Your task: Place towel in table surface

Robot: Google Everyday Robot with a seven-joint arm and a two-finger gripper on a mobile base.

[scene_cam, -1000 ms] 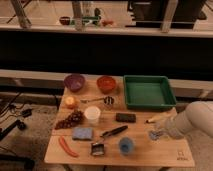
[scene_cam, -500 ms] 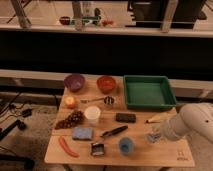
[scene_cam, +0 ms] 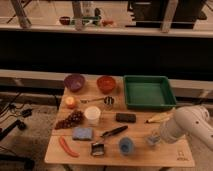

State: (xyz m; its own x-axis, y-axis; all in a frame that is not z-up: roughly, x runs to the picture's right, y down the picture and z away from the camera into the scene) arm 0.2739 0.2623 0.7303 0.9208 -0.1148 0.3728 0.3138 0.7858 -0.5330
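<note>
The towel (scene_cam: 82, 133) is a small blue folded cloth lying flat on the wooden table (scene_cam: 165, 156), left of the middle near the front. My gripper (scene_cam: 152, 140) is at the end of the white arm (scene_cam: 187, 125), which comes in from the right. It hangs low over the table's front right part, well to the right of the towel and apart from it. A blue cup (scene_cam: 126, 145) stands between the gripper and the towel.
A green tray (scene_cam: 148, 92) is at the back right, with a purple bowl (scene_cam: 74, 82) and an orange bowl (scene_cam: 106, 83) at the back. Also there: a white cup (scene_cam: 92, 115), grapes (scene_cam: 70, 120), a black block (scene_cam: 126, 117), a banana (scene_cam: 159, 118), a black-handled tool (scene_cam: 114, 132) and a red chili (scene_cam: 67, 147).
The arm has moved lower over the table's front right. The towel and the other objects have not moved.
</note>
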